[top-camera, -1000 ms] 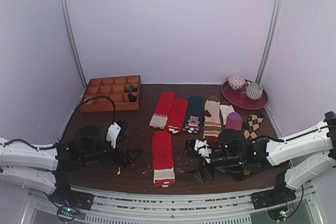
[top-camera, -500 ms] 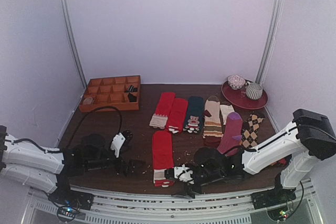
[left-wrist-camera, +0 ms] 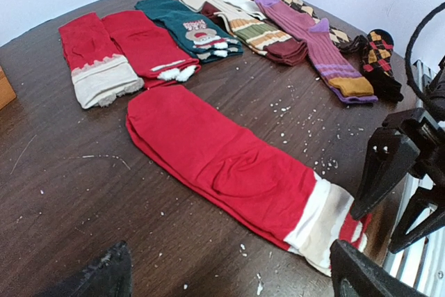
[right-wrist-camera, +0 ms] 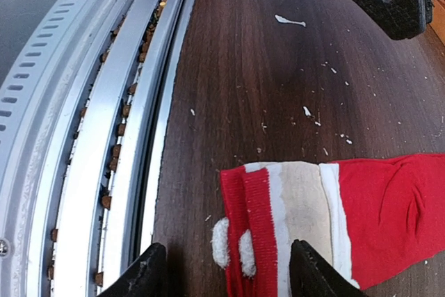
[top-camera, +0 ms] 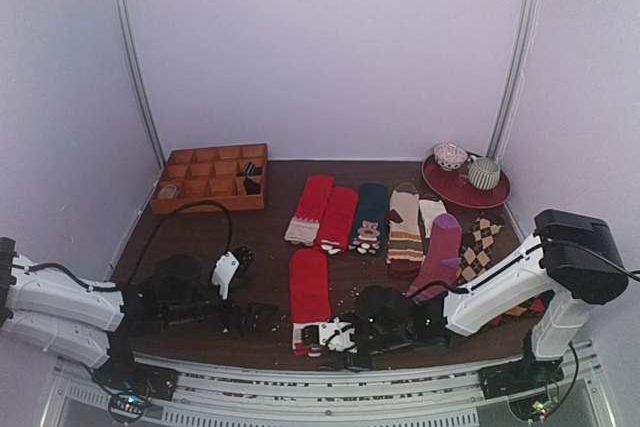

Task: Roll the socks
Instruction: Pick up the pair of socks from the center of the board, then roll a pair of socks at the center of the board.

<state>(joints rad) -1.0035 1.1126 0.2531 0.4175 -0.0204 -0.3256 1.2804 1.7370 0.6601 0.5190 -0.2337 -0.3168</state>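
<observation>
Right wrist view: on the dark wooden table (right-wrist-camera: 243,67) the socks (right-wrist-camera: 389,206) lie flat, striped cuff at the near edge. The right gripper (right-wrist-camera: 226,276) straddles that cuff, jaws apart, clamping nothing. The left gripper (left-wrist-camera: 229,279) gapes wide and empty just left of the socks.

The left arm lies low and outstretched, and the left gripper (top-camera: 255,315) is held level with its jaws spread fully wide. The right arm extends low across its own base. The right gripper (top-camera: 325,335) sits near the left claw, tips toward it, fingers (right-wrist-camera: 144,277) parted.
</observation>
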